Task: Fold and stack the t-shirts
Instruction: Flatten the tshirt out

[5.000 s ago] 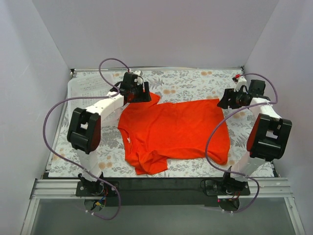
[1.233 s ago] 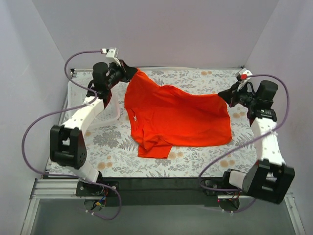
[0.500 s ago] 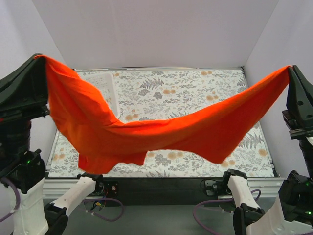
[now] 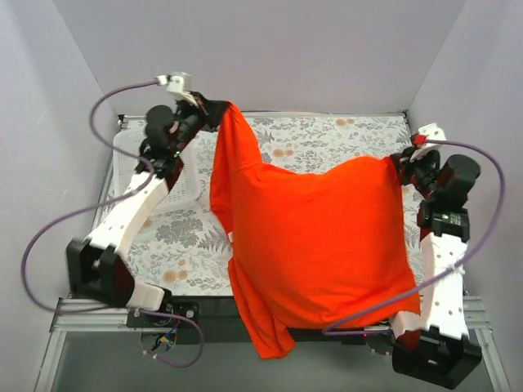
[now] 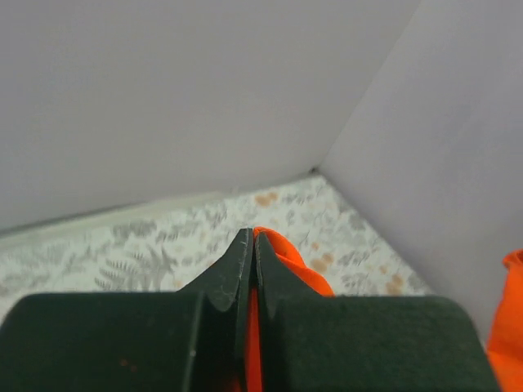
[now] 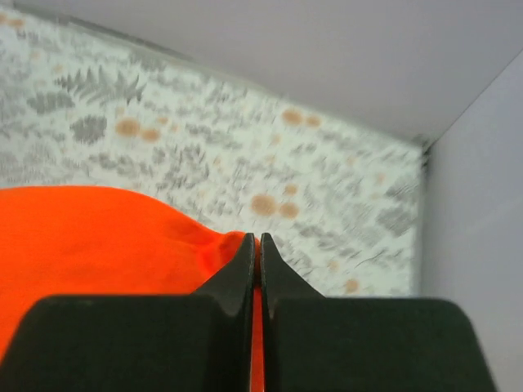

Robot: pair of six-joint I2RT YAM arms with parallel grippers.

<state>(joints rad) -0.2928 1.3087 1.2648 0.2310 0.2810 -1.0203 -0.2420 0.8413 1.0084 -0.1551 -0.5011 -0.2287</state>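
Above the floral-patterned table [image 4: 327, 135], the plain orange-red thin-fabric t-shirt [image 4: 319, 237] hangs spread between both grippers. The left gripper [image 4: 214, 113], just left of centre, is clamped on one corner; the right gripper [image 4: 400, 163], right side, is clamped on another. The shirt's lower end drapes past the near edge.

We see a table [image 4: 327, 139], its pale top printed with grey ferns and orange blossoms; at ten o'clock a white perforated basket [image 4: 188, 192] sits on it; the orange-red t-shirt [image 4: 319, 237] hides the centre through six o'clock; whether it touches the top we cannot tell.
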